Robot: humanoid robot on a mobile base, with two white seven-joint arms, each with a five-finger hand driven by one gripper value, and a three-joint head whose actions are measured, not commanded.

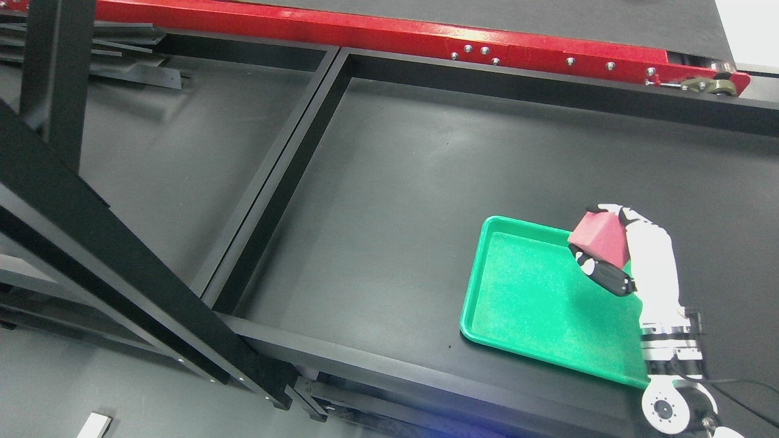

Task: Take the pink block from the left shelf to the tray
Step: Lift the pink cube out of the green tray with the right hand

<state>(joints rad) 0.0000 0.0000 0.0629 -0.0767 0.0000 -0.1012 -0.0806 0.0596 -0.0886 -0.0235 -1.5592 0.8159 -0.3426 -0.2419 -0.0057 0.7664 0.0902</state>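
Observation:
The pink block (597, 238) is held in my right hand (602, 255), whose white and black fingers are curled around it. The arm rises from the lower right corner. The block hangs over the far right part of the green tray (523, 298), which lies on the dark table surface at the right. Whether the block touches the tray floor I cannot tell; it looks slightly above it. My left arm does not show.
A black shelf frame (109, 255) crosses the left side diagonally. Black rails (286, 158) divide the dark surface into bays. A red beam (426, 39) with bolts runs along the back. A small white object (94, 424) lies at the bottom left.

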